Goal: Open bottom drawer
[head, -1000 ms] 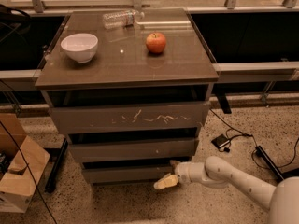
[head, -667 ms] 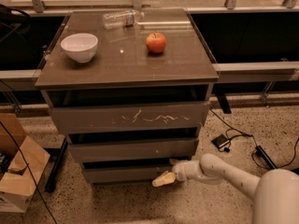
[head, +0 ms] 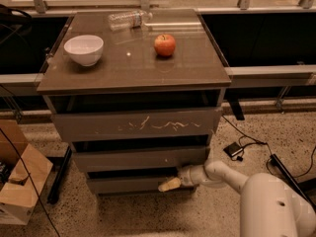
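Observation:
The bottom drawer (head: 128,184) is the lowest, shallow, plain grey-brown front of the three-drawer cabinet. It sits close to flush under the middle drawer (head: 133,159), which has a tiny white speck. The top drawer (head: 136,125) bears white scratches. My gripper (head: 169,184), with pale tips, is low at the right part of the bottom drawer's front, right at or touching its upper edge. The white arm (head: 222,174) reaches in from the lower right.
On the cabinet top stand a white bowl (head: 84,49), a red apple (head: 165,45) and a lying clear bottle (head: 129,19). A cardboard box (head: 19,181) sits on the floor at the left. Cables and a small black adapter (head: 233,150) lie on the floor at the right.
The view has not shifted; my arm's white body now fills more of the lower right. The gripper stays at the bottom drawer's front. The drawer has not visibly moved.

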`<state>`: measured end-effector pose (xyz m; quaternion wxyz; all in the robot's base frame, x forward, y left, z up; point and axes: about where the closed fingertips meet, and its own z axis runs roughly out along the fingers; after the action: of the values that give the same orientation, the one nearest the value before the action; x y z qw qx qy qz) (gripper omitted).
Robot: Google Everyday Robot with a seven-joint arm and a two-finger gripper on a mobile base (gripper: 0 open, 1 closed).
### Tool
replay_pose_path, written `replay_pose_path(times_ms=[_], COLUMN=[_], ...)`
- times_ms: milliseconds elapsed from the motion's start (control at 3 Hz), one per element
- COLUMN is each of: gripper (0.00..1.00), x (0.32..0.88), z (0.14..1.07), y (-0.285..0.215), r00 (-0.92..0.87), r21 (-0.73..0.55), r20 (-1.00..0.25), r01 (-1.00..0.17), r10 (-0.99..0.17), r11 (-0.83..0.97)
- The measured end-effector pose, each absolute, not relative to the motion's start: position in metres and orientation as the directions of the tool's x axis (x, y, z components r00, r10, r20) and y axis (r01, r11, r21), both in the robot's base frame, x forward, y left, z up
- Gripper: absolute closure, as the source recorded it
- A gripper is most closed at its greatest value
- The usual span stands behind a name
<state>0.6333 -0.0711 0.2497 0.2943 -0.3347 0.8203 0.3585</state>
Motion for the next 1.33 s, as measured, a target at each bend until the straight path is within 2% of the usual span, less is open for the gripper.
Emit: replay_pose_path(times_ms=[333, 1000, 1333], gripper=[0.18, 0.64, 0.63], x=[0.647, 0.626, 0.631], z=[0.226, 0.224, 0.262], y=[-0.066, -0.062, -0.088], r00=[-0.628, -0.648, -0.676], r21=[0.426, 0.43, 0.365], r20=[-0.702, -0.673, -0.646], r01=[-0.749, -0.736, -0.682], r10=[-0.337, -0.358, -0.355], r11=[0.507, 0.524, 0.634])
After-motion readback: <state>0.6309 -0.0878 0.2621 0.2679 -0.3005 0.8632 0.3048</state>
